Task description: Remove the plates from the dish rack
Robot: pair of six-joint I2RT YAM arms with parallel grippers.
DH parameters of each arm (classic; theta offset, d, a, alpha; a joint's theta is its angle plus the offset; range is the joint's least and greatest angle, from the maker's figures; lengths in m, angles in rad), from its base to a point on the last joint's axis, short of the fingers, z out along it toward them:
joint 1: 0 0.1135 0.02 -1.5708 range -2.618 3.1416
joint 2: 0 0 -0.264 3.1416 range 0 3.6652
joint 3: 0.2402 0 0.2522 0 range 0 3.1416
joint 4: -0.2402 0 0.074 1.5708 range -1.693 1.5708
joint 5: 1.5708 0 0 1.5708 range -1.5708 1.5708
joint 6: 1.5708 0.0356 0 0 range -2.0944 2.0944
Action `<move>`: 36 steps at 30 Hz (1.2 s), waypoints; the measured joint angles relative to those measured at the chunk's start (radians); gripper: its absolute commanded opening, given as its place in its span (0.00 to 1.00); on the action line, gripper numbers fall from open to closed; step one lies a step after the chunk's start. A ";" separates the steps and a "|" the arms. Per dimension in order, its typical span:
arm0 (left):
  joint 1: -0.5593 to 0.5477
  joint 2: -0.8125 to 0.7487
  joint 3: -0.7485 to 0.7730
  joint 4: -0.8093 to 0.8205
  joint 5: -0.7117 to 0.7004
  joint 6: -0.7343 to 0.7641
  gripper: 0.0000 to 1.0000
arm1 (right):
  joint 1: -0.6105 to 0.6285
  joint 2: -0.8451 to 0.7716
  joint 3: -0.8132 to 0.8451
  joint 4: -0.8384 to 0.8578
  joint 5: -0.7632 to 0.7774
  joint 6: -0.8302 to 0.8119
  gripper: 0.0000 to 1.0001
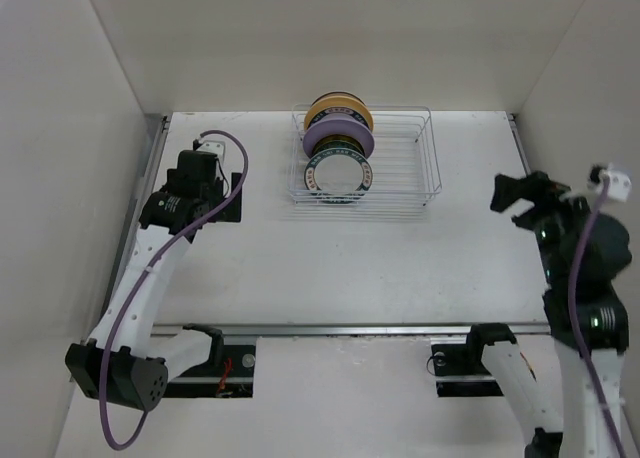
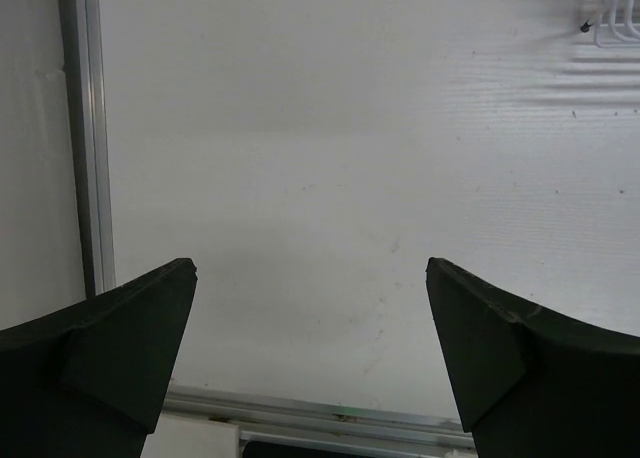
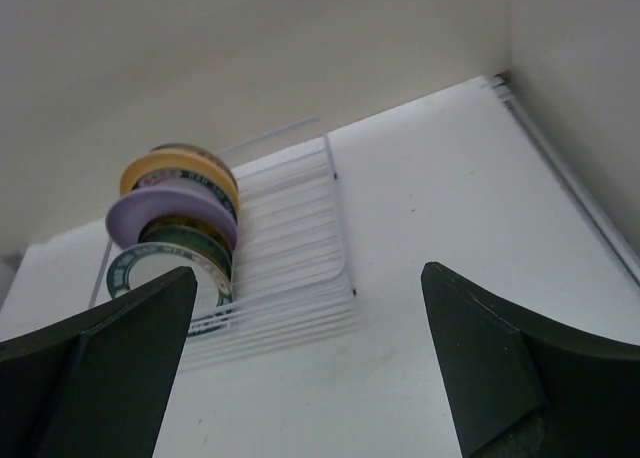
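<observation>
The white wire dish rack (image 1: 400, 163) stands at the back middle of the table. Several plates stand on edge in its left part: a tan-yellow plate (image 1: 338, 105) at the back, a lavender plate (image 1: 340, 131), a dark gold-patterned one partly hidden behind the front plate, and a white plate with a teal rim (image 1: 340, 175) in front. The right wrist view shows the rack (image 3: 295, 243), tan-yellow plate (image 3: 178, 166), lavender plate (image 3: 165, 216) and teal-rimmed plate (image 3: 140, 270). My left gripper (image 1: 205, 173) (image 2: 310, 268) is open and empty, left of the rack. My right gripper (image 1: 512, 200) (image 3: 308, 273) is open and empty, right of the rack, facing it.
White walls close the table in on the left, back and right. A metal rail (image 2: 85, 138) runs along the left edge, another (image 1: 350, 329) along the near edge. One corner of the rack (image 2: 615, 23) shows at the top right of the left wrist view.
</observation>
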 measured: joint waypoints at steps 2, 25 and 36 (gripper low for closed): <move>0.000 0.013 0.003 -0.002 -0.002 0.007 1.00 | 0.000 0.179 0.089 0.023 -0.102 -0.039 1.00; 0.000 0.174 0.072 -0.021 -0.112 0.089 1.00 | 0.364 1.423 0.647 0.124 -0.461 -0.411 0.77; 0.000 0.223 0.089 -0.026 -0.166 0.103 1.00 | 0.382 1.552 0.748 0.124 -0.529 -0.455 0.35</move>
